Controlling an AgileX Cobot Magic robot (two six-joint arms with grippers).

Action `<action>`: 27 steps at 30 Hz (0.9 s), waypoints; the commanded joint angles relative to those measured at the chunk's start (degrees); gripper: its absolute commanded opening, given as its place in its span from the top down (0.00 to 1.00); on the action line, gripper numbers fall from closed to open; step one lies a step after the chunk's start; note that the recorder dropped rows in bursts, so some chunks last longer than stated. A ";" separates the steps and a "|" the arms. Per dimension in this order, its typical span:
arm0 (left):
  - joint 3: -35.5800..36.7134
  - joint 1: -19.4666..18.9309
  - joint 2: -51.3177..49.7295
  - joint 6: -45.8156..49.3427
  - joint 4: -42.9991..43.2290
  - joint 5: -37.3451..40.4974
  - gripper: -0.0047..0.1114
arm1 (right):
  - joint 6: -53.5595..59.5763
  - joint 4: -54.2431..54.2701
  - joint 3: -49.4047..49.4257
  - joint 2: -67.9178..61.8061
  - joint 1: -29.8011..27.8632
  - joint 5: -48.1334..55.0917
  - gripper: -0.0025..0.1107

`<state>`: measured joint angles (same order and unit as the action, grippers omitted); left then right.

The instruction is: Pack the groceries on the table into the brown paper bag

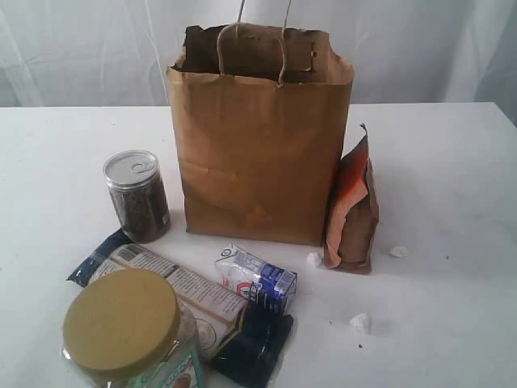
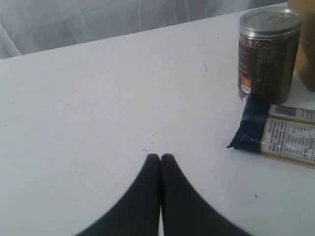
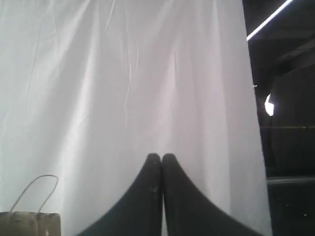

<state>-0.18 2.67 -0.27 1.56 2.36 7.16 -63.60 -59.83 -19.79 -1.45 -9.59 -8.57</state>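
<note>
**Groceries laid out, bag standing, both grippers shut and empty**

The brown paper bag point(image 1: 258, 162) stands upright mid-table, mouth up. It is creased kraft paper with a ragged rim and twisted loop handles. The table point(image 1: 452, 202) is flat, white and faintly specked.

The orange-brown pouch point(image 1: 353, 212) is on end at the bag's right side. Its long axis is near vertical and its top leans in to touch the bag wall.

The clear can of dark grains point(image 1: 137, 196) stands upright left of the bag and near it. It is a cylinder with a metal pull-tab lid.

The long dark-blue packet point(image 1: 186, 291) lies flat in front of the can. Its long axis runs diagonally from just below the can toward the near edge. It has a beige printed label between glossy dark ends.

The small white-blue carton point(image 1: 257, 279) lies on its side, tilted and touching the packet.

The big olive-lidded jar point(image 1: 129, 331) stands nearest the camera and overlaps the packet's near side. Its lid is round and matte.

A few white crumbs point(image 1: 360, 322) lie scattered to the right.

The left gripper point(image 2: 160, 157) hangs over bare tabletop, well apart from the can. Its black fingers are pressed together with nothing between them.

The right gripper point(image 3: 161, 157) is likewise closed on nothing and faces a white curtain point(image 3: 123, 73).
</note>
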 commanded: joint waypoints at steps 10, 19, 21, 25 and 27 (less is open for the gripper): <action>0.18 0.33 0.27 -0.28 -0.35 -0.04 0.96 | 5.50 -0.63 2.57 1.45 -0.17 10.66 0.98; 0.18 0.33 0.27 -0.28 -0.35 -0.04 0.96 | 4.53 -1.02 19.79 1.45 0.22 7.75 0.98; 0.18 0.33 0.27 -0.28 -0.35 0.07 0.96 | 8.38 -2.00 19.74 1.45 0.48 12.13 0.98; 0.18 0.33 0.27 -0.28 -0.35 -0.05 0.96 | 6.06 4.26 19.79 1.45 0.48 17.53 0.98; 0.18 0.33 0.27 -0.28 -0.35 -0.05 0.96 | 9.34 10.21 19.79 1.45 0.63 20.88 0.98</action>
<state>-0.18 2.67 -0.27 1.56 2.36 7.16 -57.06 -55.67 -0.33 -0.31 -9.24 8.12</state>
